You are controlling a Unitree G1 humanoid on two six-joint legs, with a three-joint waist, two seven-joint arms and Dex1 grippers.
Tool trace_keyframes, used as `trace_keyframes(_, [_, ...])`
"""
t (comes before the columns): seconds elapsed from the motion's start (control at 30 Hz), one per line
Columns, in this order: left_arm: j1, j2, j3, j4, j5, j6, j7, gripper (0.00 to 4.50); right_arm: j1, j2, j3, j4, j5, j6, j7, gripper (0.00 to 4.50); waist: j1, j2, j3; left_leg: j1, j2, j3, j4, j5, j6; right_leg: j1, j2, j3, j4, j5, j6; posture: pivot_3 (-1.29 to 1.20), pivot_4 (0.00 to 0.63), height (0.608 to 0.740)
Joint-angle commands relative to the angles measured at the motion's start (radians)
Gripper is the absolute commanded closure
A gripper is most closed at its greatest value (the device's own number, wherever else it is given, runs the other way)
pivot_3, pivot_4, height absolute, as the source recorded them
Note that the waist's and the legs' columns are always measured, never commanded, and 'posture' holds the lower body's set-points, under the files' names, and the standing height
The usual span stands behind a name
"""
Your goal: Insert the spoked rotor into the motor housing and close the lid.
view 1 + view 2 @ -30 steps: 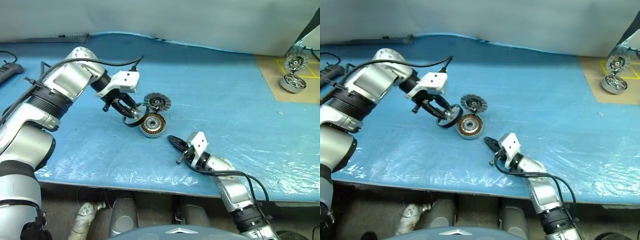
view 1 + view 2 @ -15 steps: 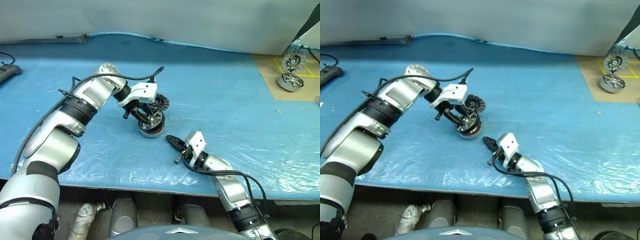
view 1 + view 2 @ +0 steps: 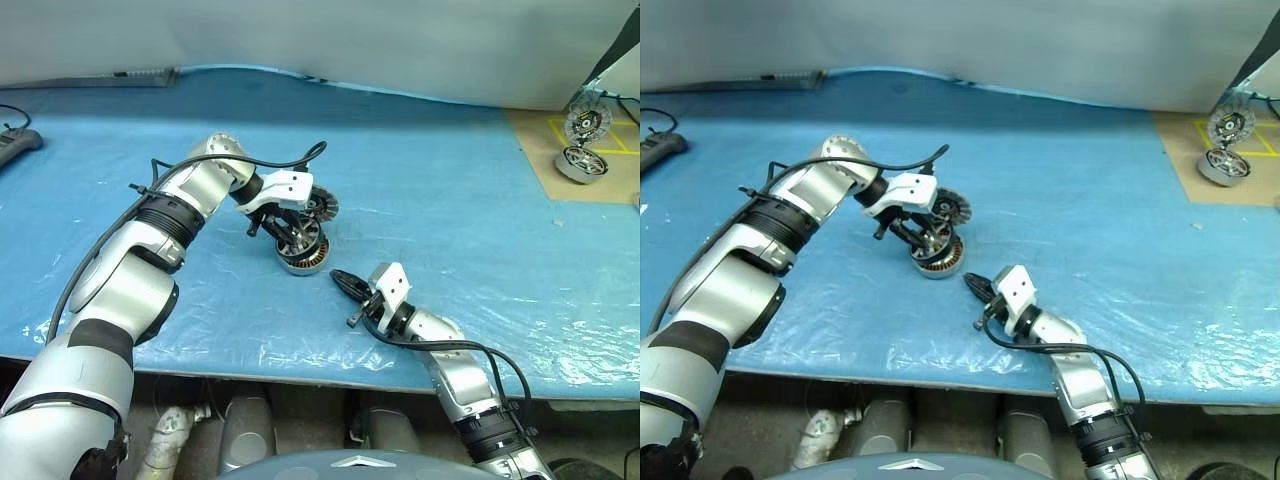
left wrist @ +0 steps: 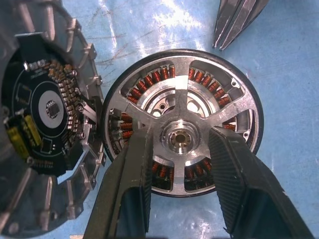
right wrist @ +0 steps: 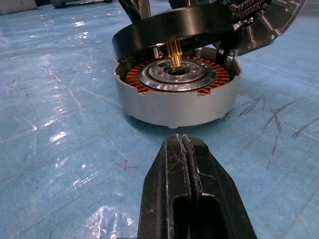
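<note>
Mid-assembly on a blue plastic-covered table (image 3: 480, 200): the left gripper (image 4: 178, 149), its two ribbed black fingers pinched on the hub, holds the spoked rotor (image 4: 182, 122), a flat bright silver wheel with a black rim and three broad machined spokes, directly above the motor housing (image 5: 177, 97), a squat round cup of matt grey metal. The right wrist view shows the rotor tilted, its black rim raised clear of the cup on the near side and its brass-coloured shaft pointing down toward the bore in the silvery centre plate. By that reading the rotor is lined up but not yet seated, and closing is still to come.

The lid (image 4: 45, 119), a round grey disc with cast radial ribs and a black circuit board studded with small components on its inner face, stands swung open, joined to the housing's edge. Copper-brown windings ring the inside of the cup and show between the rotor's spokes.

The right gripper (image 5: 185, 164) lies low on the sheet just in front of the housing, its smooth black fingers pressed together and holding nothing. The crinkled sheet carries scuffs and glare. Well apart, at the table's far right corner, a similar motor unit (image 3: 583, 160) sits on tan cardboard (image 3: 540, 150).
</note>
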Motion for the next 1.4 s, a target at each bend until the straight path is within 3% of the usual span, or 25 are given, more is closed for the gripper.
trace_keyframes(0.03, [-0.025,0.011,0.033,-0.012,0.017,-0.02,-0.035,3.13,-0.007,0.004,0.004,-0.013,-0.005,-0.01,-0.004,4.5,0.0,0.0,0.0,0.0,0.0,0.0,0.0,0.0,0.0,0.0,0.0,0.0,0.0,0.0,0.0,0.0,0.15,0.74])
trace_keyframes(0.1, [-0.029,0.011,0.036,-0.009,0.024,-0.026,-0.045,3.13,-0.007,0.004,0.003,-0.011,-0.006,-0.01,-0.005,4.5,0.0,0.0,0.0,0.0,0.0,0.0,0.0,0.0,0.0,0.0,0.0,0.0,0.0,0.0,0.0,0.0,0.15,0.74])
trace_keyframes(0.13, [-0.032,0.01,0.038,-0.005,0.028,-0.029,-0.047,2.42,-0.007,0.004,0.003,-0.011,-0.006,-0.01,-0.006,4.5,0.0,0.0,0.0,0.0,0.0,0.0,0.0,0.0,0.0,0.0,0.0,0.0,0.0,0.0,0.0,0.0,0.15,0.74])
trace_keyframes(0.37, [-0.064,-0.022,0.077,0.017,0.023,-0.009,-0.053,0.14,-0.008,0.005,0.003,-0.01,-0.007,-0.008,-0.009,4.5,0.002,0.0,0.0,0.0,0.0,0.0,0.0,0.0,0.0,0.0,0.0,0.0,0.0,0.0,0.0,0.0,0.15,0.74])
trace_keyframes(0.57, [-0.074,-0.038,0.115,0.03,0.014,0.002,-0.064,0.03,-0.005,0.0,-0.004,-0.012,-0.003,-0.009,-0.008,4.5,0.002,0.0,0.0,0.0,0.0,0.0,0.001,0.0,0.0,0.0,0.0,0.0,0.0,0.0,0.0,0.0,0.15,0.74])
trace_keyframes(0.7, [-0.082,-0.036,0.189,0.011,-0.046,0.084,-0.068,0.95,0.001,-0.004,-0.013,-0.023,-0.004,-0.008,-0.018,4.5,0.001,0.0,0.0,0.0,0.0,0.0,0.001,0.0,0.0,0.0,0.0,0.0,0.0,0.0,0.0,0.0,0.15,0.74])
trace_keyframes(0.83, [-0.146,-0.028,0.312,0.019,-0.115,0.215,0.015,2.3,0.019,-0.012,-0.031,-0.046,0.008,0.004,-0.026,4.5,0.001,0.0,0.0,0.0,0.0,0.0,0.001,0.0,0.001,0.0,0.0,0.0,0.001,-0.001,-0.002,0.0,0.15,0.74])
trace_keyframes(0.97, [-0.26,0.024,0.564,0.053,-0.248,0.322,0.241,3.67,0.041,-0.031,-0.042,-0.079,0.018,0.02,-0.018,4.5,0.001,0.0,0.0,-0.001,0.0,0.0,0.001,0.0,0.0,0.0,0.0,0.0,0.0,-0.002,-0.003,0.0,0.15,0.74])
trace_keyframes(1.03, [-0.279,0.041,0.629,0.059,-0.272,0.342,0.328,4.44,0.042,-0.038,-0.048,-0.088,0.026,0.03,-0.013,4.5,-0.002,0.0,0.0,-0.001,0.0,0.0,0.001,0.0,0.0,0.0,0.0,0.0,-0.002,-0.002,-0.003,0.0,0.15,0.74])
trace_keyframes(1.17, [-0.159,0.143,0.768,-0.089,-0.342,0.414,0.432,4.47,-0.018,-0.058,-0.072,-0.067,0.043,0.062,0.007,4.5,-0.008,0.003,0.0,0.001,-0.001,0.001,-0.003,0.0,0.0,0.002,0.0,0.001,-0.004,-0.002,-0.003,0.0,0.15,0.74])
trace_keyframes(1.4, [0.369,0.16,0.939,-0.614,-0.494,0.478,0.546,4.47,-0.135,-0.092,-0.123,0.013,0.067,0.074,0.047,4.5,-0.012,0.003,0.0,-0.005,0.002,-0.001,0.004,0.002,0.004,-0.001,0.0,-0.003,0.002,-0.002,-0.003,0.0,0.15,0.74])
